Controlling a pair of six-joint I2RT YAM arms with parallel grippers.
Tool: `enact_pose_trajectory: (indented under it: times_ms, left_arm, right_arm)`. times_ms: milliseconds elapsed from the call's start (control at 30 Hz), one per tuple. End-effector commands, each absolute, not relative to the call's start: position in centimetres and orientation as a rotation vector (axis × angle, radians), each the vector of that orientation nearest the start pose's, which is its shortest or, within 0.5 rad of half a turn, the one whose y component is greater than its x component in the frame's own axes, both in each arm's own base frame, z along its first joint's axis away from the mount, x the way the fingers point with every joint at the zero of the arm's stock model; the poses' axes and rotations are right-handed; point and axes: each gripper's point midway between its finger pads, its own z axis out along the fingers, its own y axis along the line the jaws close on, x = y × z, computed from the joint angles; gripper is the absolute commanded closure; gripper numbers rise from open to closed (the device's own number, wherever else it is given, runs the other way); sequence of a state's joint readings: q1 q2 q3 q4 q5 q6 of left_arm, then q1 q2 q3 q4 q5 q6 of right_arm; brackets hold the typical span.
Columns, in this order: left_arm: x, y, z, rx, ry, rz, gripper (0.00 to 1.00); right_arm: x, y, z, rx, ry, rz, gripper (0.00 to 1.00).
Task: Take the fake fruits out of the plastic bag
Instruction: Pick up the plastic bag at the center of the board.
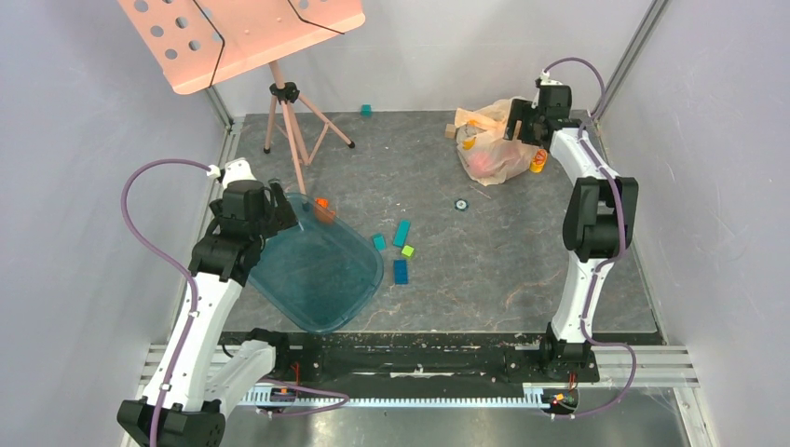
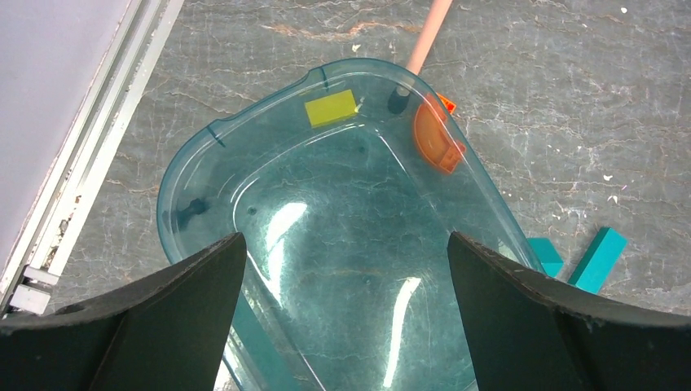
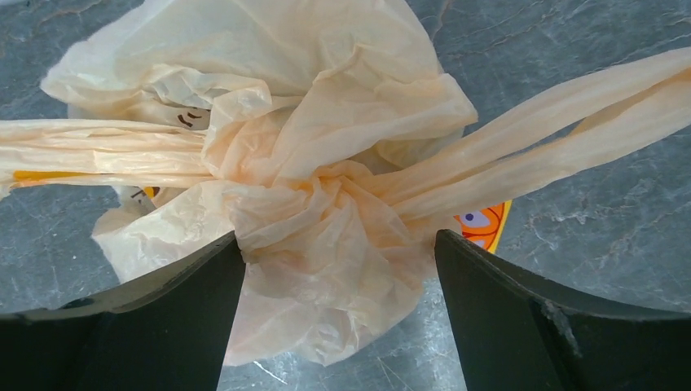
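Grey marbled tabletop [image 1: 522,270] — left hand [image 2: 344,240] agape over tray [image 2: 186,167], right hand [image 3: 338,238] agape around plastic bag [image 3: 326,122].

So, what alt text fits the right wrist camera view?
A crumpled peach plastic bag, its handles twisted together at the middle, fills the view on a grey marbled table. The right end effector hangs over it, dark fingers open either side of the twist.

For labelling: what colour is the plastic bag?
The plastic bag is translucent peach-beige; right wrist view shows it best.
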State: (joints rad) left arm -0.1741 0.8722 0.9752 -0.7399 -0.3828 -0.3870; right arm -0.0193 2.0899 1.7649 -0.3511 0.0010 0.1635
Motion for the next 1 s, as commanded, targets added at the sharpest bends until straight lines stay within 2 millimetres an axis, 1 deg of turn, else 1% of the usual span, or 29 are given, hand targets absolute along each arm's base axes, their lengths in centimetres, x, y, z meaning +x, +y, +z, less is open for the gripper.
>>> enact_pose_trajectory:
  times_ms: [0, 33, 100, 200, 233, 267, 300, 333, 400, 433, 500, 567, 700, 800, 967]
  left_arm:
    - [26.5, 0.7, 23.9, -0.403, 2.082, 0.101, 0.00]
    - [26.5, 0.7, 23.9, -0.404, 2.078, 0.098, 0.00]
    - [26.3, 0.8, 23.9, -0.408, 2.070, 0.100, 0.00]
    - [26.0, 1.0, 24.1, -0.414, 2.057, 0.108, 0.00]
    - [25.9, 1.0, 24.1, -0.414, 2.055, 0.107, 0.00]
    - [25.8, 1.1, 24.1, -0.416, 2.054, 0.110, 0.00]
    - [25.8, 1.2, 24.0, -0.417, 2.054, 0.113, 0.00]
    - [25.7, 1.2, 23.9, -0.418, 2.056, 0.116, 0.00]
    - [25.8, 1.1, 23.9, -0.413, 2.060, 0.113, 0.00]
    - [25.8, 1.0, 23.8, -0.408, 2.063, 0.109, 0.00]
    - [25.9, 0.8, 23.7, -0.400, 2.072, 0.101, 0.00]
    - [25.9, 0.7, 23.6, -0.395, 2.081, 0.099, 0.00]
    - [25.9, 0.7, 23.6, -0.394, 2.086, 0.102, 0.00]
    - [25.9, 0.8, 23.6, -0.395, 2.083, 0.102, 0.00]
    - [25.8, 0.6, 23.7, -0.391, 2.082, 0.088, 0.00]
  right_arm:
    - [58.9, 0.8, 13.8, 0.193, 2.197, 0.121, 0.16]
    - [59.1, 0.9, 13.8, 0.192, 2.192, 0.132, 0.19]
    - [59.2, 1.0, 13.8, 0.197, 2.181, 0.135, 0.31]
    - [59.1, 1.0, 14.5, 0.185, 2.148, 0.140, 0.45]
    - [59.0, 2.5, 15.1, 0.151, 2.133, 0.153, 0.50]
    - [58.9, 3.0, 15.7, 0.128, 2.115, 0.154, 0.55]
    - [58.7, 3.4, 16.4, 0.104, 2.097, 0.156, 0.62]
    - [58.6, 3.8, 17.1, 0.078, 2.081, 0.151, 0.71]
    - [58.5, 5.0, 19.0, 0.028, 2.045, 0.152, 0.95]
    - [58.3, 5.6, 20.0, 0.003, 2.031, 0.155, 1.00]
    - [57.9, 6.6, 22.0, -0.028, 1.997, 0.149, 1.00]
    - [57.2, 7.1, 24.0, -0.035, 1.963, 0.118, 1.00]
    - [55.6, 7.5, 27.5, -0.055, 1.906, 0.057, 1.00]
    - [54.3, 6.9, 29.1, -0.041, 1.893, 0.029, 1.00]
    - [52.5, 6.8, 30.6, -0.101, 1.895, 0.017, 1.00]
